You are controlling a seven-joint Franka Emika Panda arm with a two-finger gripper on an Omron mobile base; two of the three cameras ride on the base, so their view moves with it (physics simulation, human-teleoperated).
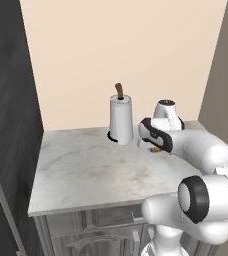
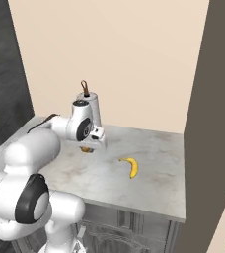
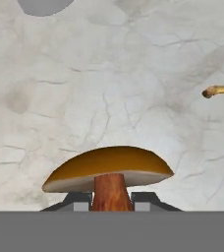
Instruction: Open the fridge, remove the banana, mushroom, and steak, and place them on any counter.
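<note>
Your gripper point(image 3: 112, 203) is clamped on the mushroom point(image 3: 109, 170) by its stem, cap pointing down toward the counter point(image 1: 86, 175). The banana point(image 2: 131, 166) lies on that counter, near the hand.

no readable text — no labels, no signs

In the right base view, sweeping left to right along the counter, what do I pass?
Paper towel roll at the back → gripper shut on the mushroom above the counter → banana lying on the stone.
</note>
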